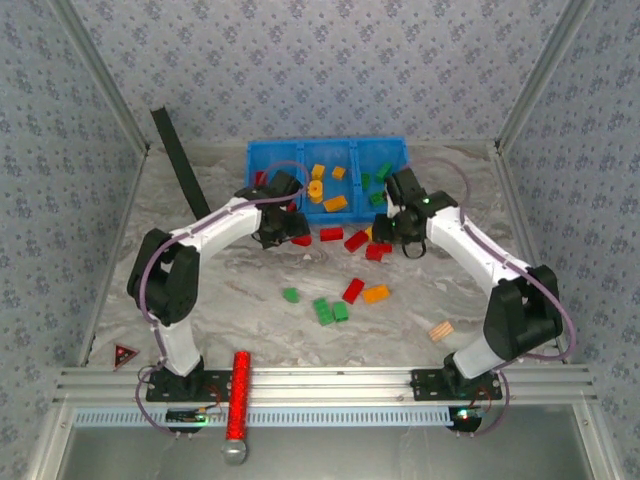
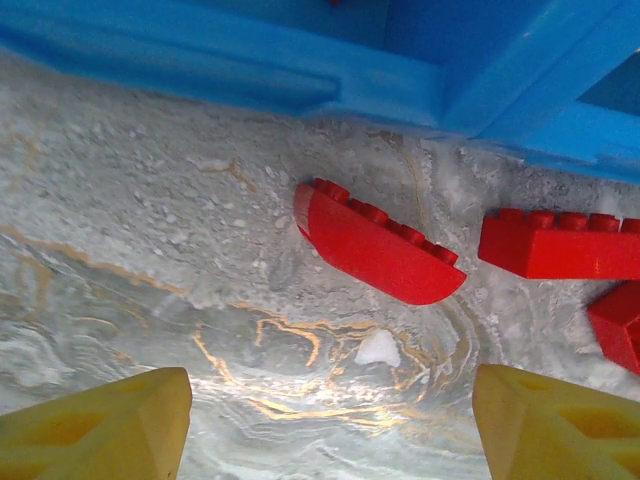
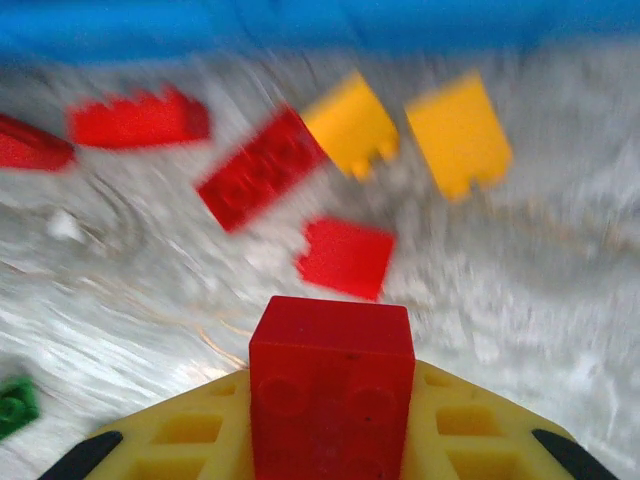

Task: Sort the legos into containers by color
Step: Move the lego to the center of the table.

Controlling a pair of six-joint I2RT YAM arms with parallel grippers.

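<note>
The right end effector (image 3: 330, 440) gripped a small red plastic brick (image 3: 331, 375), lower centre. The left end effector (image 2: 330, 425) stood wide open and empty over a curved red plastic brick (image 2: 375, 245), mid-frame near the blue plastic bin (image 2: 250, 70).

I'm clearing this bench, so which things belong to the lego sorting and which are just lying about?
Job: blue three-compartment bin; loose red, orange and green legos; red brick in the right fingers.
Lying about: tan wooden block; long red studded bar; black strap; small red triangle.
</note>
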